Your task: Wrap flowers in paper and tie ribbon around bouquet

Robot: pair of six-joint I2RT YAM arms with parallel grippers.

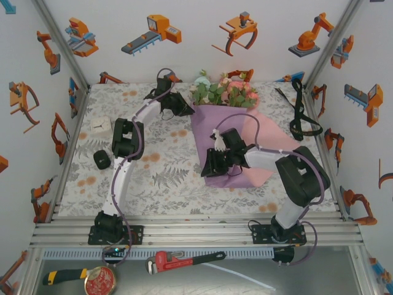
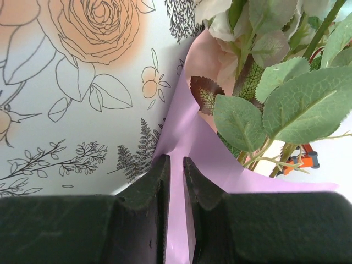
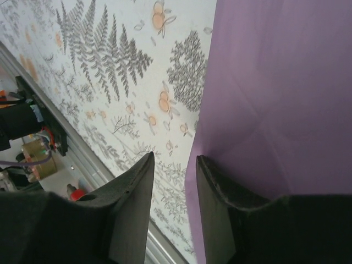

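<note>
Count: one bunch of flowers, one sheet of paper, one ribbon, two arms. Individual stems cannot be counted, since the leaves and blooms overlap.

Position of items: the flowers lie at the far middle of the table cover, heads toward the back wall and stems running under a fold of the paper. The paper lies just right of centre. The lilac face shows on its left part and the pink face on its right. The ribbon lies in a loose loop at the far right, close beside the paper's right corner.

Left arm: stretched far forward and bent inward, with the left gripper at the paper's far left corner, beside the leaves. In the wrist view the left gripper shows only a narrow slit, and lilac paper fills it. I cannot tell whether it is pinching the sheet. Green leaves of the flowers hang close on the right.

Right arm: elbow raised at the right, forearm lying across the pink part, with the right gripper at the paper's near left edge. In the wrist view the right gripper stands partly open. The paper's edge runs into the gap, with table cover visible beside it.

Hidden: the stems, and the near right part of the sheet under the right arm.

Off the cover, on the near shelf: one pipe wrench, one yellow-handled tool and one round red item.
</note>
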